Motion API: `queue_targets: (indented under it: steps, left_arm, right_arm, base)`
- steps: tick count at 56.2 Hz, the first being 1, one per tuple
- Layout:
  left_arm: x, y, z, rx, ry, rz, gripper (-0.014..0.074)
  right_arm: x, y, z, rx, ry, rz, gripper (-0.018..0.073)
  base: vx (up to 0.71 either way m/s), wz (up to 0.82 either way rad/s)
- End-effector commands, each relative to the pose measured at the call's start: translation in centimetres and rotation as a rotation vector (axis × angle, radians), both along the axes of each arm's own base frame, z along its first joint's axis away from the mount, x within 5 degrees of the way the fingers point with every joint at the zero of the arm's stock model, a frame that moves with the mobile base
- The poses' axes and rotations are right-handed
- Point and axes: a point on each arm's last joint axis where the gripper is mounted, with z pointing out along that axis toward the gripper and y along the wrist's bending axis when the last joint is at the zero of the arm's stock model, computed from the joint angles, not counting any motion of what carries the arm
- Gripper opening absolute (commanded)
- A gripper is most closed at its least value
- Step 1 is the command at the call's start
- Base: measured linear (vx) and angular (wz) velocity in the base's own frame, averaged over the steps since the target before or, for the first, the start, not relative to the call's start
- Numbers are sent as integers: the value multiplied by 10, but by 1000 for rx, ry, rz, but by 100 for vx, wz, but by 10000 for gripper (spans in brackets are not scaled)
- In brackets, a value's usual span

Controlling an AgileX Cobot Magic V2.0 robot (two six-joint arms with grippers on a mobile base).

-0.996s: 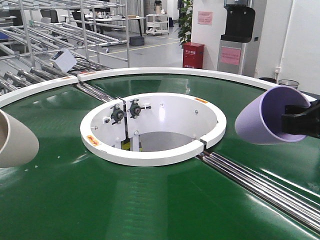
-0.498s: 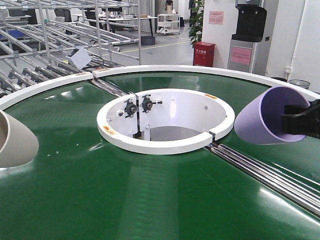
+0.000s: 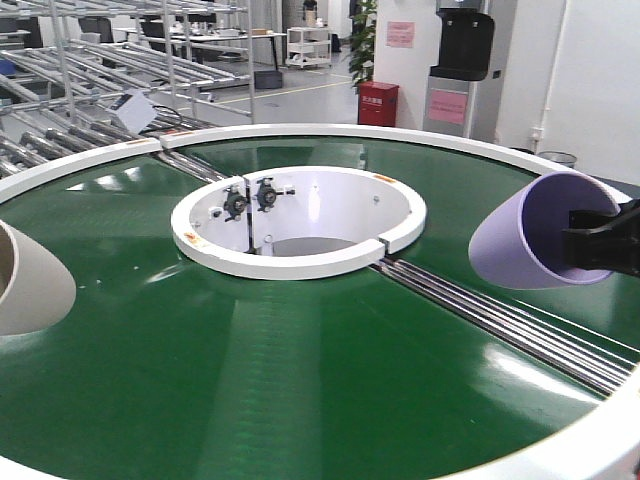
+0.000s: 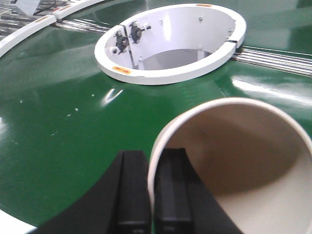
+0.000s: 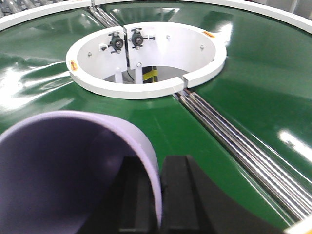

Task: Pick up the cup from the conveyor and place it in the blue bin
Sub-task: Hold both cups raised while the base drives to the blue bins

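The beige cup (image 4: pixel 243 161) is clamped by its rim wall in the left gripper (image 4: pixel 152 163), one finger inside and one outside. The lilac cup (image 5: pixel 73 165) is pinched the same way in the right gripper (image 5: pixel 157 170), and both lie on their sides over the green conveyor (image 3: pixel 300 380). A grip on a thin wall this near the lip could let a cup pivot or slip during the carry, dropping it onto the belt, the steel rollers (image 3: pixel 500 320) or into the white centre collar (image 3: pixel 300 262). The blue bin shows in no view, so a release could also miss it.
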Motion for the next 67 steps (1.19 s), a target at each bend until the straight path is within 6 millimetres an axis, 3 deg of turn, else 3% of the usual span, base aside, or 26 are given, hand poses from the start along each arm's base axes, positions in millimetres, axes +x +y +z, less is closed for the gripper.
queue_targets:
  steps: [1,67]
  left_arm:
    - [-4,0,18,-31,-122,7,-6]
    - [-4,0,18,-30,-121,6,-6]
  right_arm:
    - [-6,-2,23,29,-140,-4,-9]
    - [-6,-2,23,29,-140,-4,-9]
  base:
    - [-18,-19]
    - [-10,-52]
